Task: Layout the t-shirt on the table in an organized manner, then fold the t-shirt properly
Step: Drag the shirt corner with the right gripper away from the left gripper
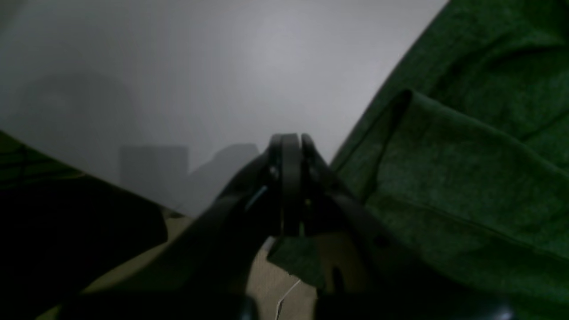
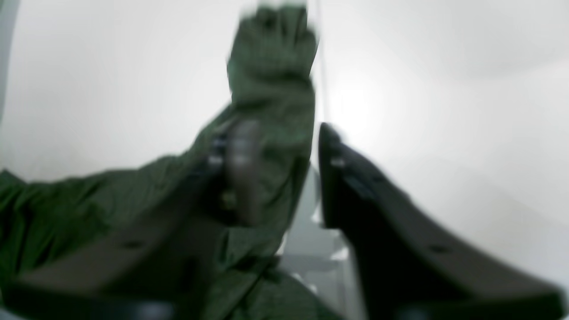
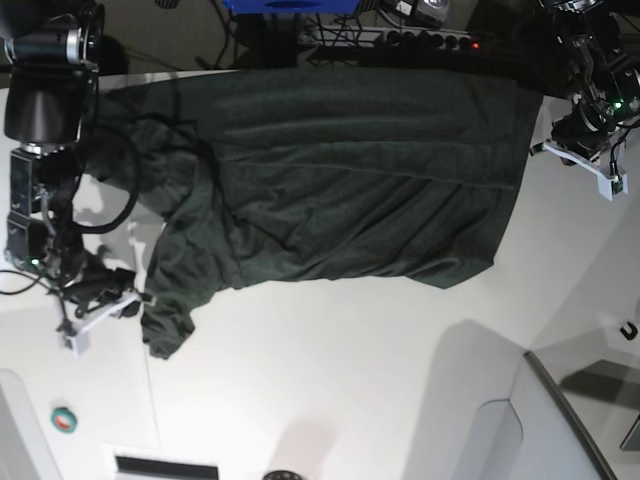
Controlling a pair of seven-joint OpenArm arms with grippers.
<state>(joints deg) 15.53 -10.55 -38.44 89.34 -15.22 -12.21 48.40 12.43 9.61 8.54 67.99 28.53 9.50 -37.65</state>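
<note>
The dark green t-shirt point(image 3: 340, 190) lies spread and wrinkled across the far part of the white table point(image 3: 330, 380). One sleeve point(image 3: 165, 325) hangs toward the front left. My right gripper point(image 3: 105, 305) sits just left of that sleeve. In the blurred right wrist view its jaws stand apart, one finger point(image 2: 240, 169) lies over the sleeve cloth point(image 2: 271, 58), and the other finger point(image 2: 331, 151) is over bare table. My left gripper point(image 3: 580, 150) is by the shirt's right edge. In the left wrist view its fingers point(image 1: 289, 146) are pressed together over the table, with the shirt point(image 1: 466, 169) just to their right.
A green tape roll point(image 3: 64, 419) lies at the front left. A grey panel point(image 3: 560, 420) borders the table at the front right, with a small black hook point(image 3: 628, 330) near it. A power strip and cables point(image 3: 400, 38) run behind the table's far edge.
</note>
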